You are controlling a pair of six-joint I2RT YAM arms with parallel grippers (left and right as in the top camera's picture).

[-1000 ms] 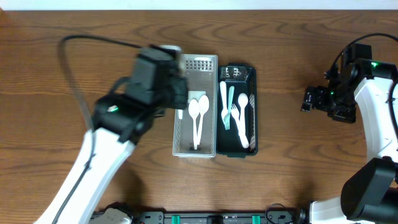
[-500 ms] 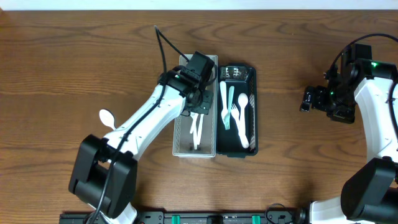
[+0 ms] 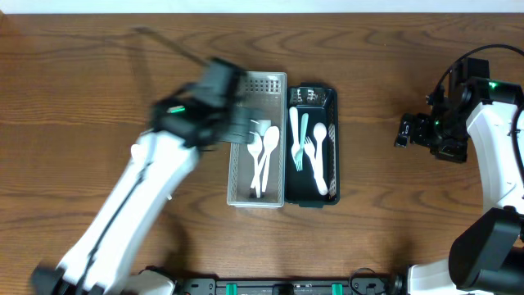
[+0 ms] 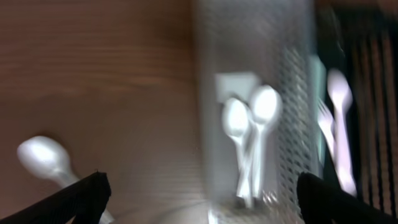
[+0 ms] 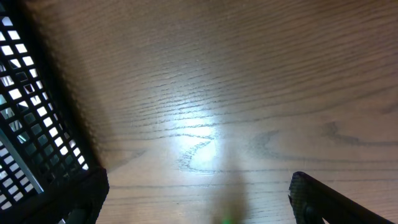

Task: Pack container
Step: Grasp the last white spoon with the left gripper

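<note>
1. Overhead view: the silver mesh tray (image 3: 274,193) holds three white spoons (image 3: 262,147). The black container (image 3: 313,201), touching its right side, holds more cutlery (image 3: 318,160).
2. A loose spoon (image 3: 140,153) lies on the table (image 3: 74,90), left of the tray. It is probably your next pick.
3. Your left gripper (image 4: 202,194) hangs spread and empty, blurred, by the tray's left edge. Swing left, then descend.
4. Your right gripper (image 3: 408,131) is spread and well apart, and nothing seems to block you.
</note>
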